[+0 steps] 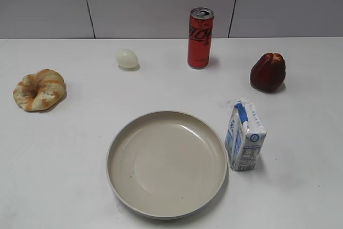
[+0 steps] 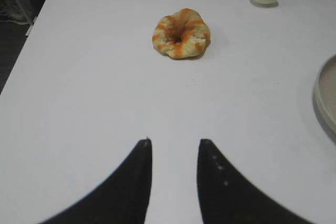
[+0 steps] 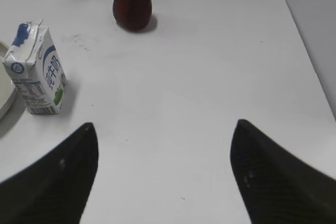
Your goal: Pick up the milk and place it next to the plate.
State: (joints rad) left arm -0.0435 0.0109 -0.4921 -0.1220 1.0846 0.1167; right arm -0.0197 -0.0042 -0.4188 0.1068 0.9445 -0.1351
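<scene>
The milk [image 1: 245, 137] is a small white carton with blue trim and a gabled top. It stands upright on the table just right of the plate [image 1: 166, 163], a large round beige dish. In the right wrist view the milk [image 3: 37, 68] stands at the left, beside the plate's rim [image 3: 4, 94]. My right gripper [image 3: 164, 126] is open and empty, away from the milk to its right. My left gripper [image 2: 175, 141] is open with a narrow gap and empty over bare table. The plate's rim shows at the right edge of the left wrist view [image 2: 325, 93]. Neither gripper shows in the exterior view.
A tall red soda can [image 1: 200, 38] stands at the back. A dark red fruit [image 1: 267, 72] lies back right. A pale egg [image 1: 126, 58] lies back left. A bread ring [image 1: 39, 89] lies at the left. The table's left edge [image 2: 23, 45] and a right wall [image 3: 310, 19] show.
</scene>
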